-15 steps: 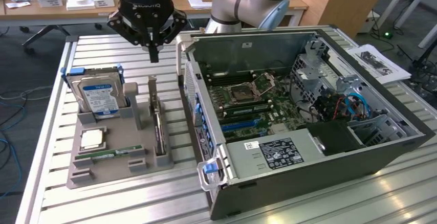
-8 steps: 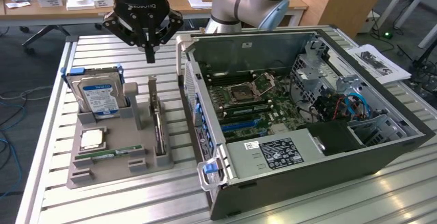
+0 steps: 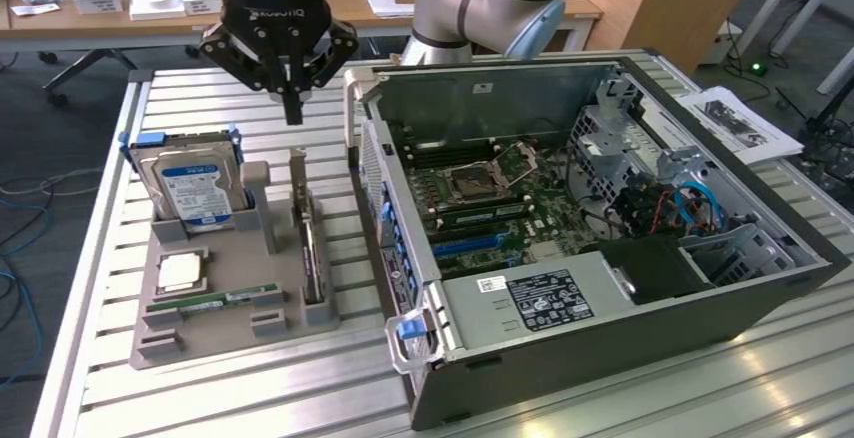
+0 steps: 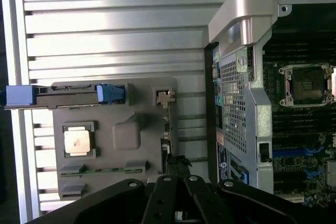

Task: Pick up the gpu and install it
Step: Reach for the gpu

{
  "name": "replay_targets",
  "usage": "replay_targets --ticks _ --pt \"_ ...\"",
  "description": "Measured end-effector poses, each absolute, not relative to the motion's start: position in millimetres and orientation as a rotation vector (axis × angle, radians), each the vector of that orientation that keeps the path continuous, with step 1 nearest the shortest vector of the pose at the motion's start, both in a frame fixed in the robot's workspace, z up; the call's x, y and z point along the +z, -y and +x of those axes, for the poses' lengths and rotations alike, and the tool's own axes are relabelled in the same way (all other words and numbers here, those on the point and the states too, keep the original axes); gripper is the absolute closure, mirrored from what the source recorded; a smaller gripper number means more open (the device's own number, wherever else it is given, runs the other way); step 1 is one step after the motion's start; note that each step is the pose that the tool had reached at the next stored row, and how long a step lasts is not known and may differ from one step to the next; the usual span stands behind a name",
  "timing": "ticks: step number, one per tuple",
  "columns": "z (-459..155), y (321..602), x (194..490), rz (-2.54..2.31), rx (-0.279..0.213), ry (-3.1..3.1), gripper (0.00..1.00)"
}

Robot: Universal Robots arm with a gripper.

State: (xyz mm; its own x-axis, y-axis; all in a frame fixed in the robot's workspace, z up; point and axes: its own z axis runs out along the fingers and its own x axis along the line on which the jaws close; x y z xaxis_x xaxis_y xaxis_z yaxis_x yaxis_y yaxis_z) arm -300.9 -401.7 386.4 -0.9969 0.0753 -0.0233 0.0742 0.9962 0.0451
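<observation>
Exterior view: I have the gripper hovering empty and pinched closed above the gpu; that card stands on edge in the grey holder on the desk, top edge exposed for grasping.

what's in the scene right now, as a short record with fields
gripper: shut, holding nothing, above the holder, roughly in line with the gpu, not touching it
gpu: standing on edge in its slot in the holder
holder: grey tray on the slatted table, on the exterior view's left of the case
also in holder: hard drive, processor chip, memory stick
computer case: lying open, motherboard exposed
task state: gpu not yet picked up
</observation>
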Motion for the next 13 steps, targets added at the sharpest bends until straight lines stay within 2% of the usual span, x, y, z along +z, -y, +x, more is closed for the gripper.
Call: replay_targets --ticks 13 --pt "-302.4 419.7 386.4 0.117 0.069 -3.114 0.89"
